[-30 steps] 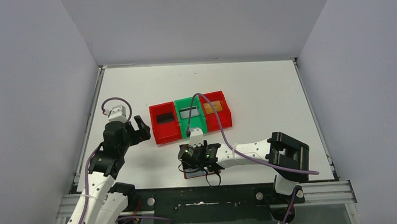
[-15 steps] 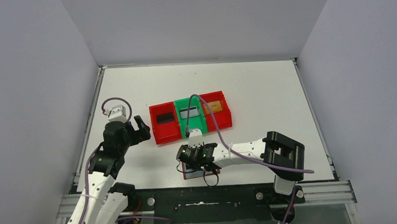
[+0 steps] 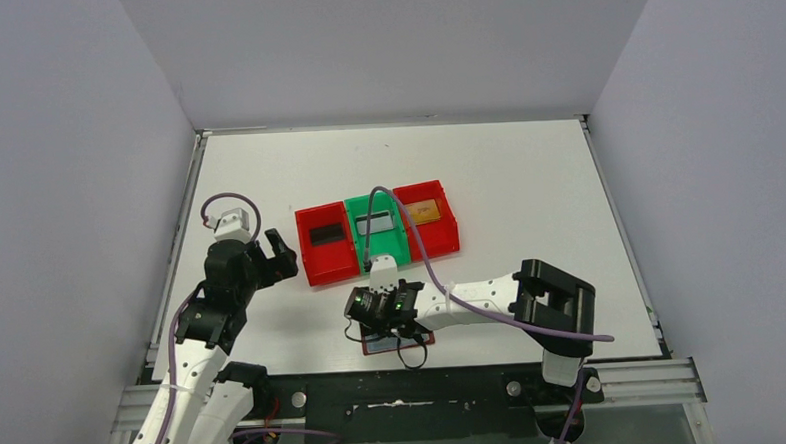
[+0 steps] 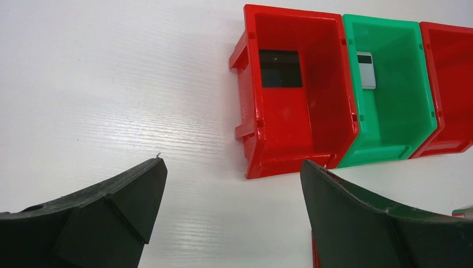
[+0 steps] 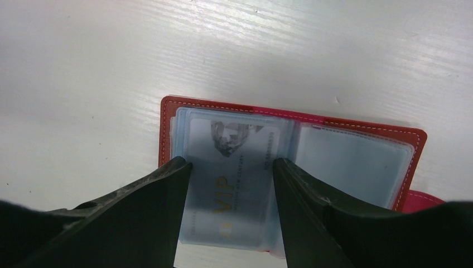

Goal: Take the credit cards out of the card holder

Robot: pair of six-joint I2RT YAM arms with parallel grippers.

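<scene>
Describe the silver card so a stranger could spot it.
Mid-table, the green bin sits between two red bins. The silver card lies inside it, pale grey with a dark stripe; its neighbours hold a black card and a gold-tan card.

**Robotics laboratory test cell.** A left arm [image 3: 196, 343] and a right arm [image 3: 478, 300], white, jointed and trailing exposed purple cables [image 3: 422, 253], are bolted to a slotted aluminium rail [image 3: 631, 376] at the near edge of a white table [image 3: 527, 181]. Plain grey panels [image 3: 78, 196] enclose the table on three sides. Red and green plastic bins [image 3: 329, 272] stand on it in a row, like staged props.
</scene>
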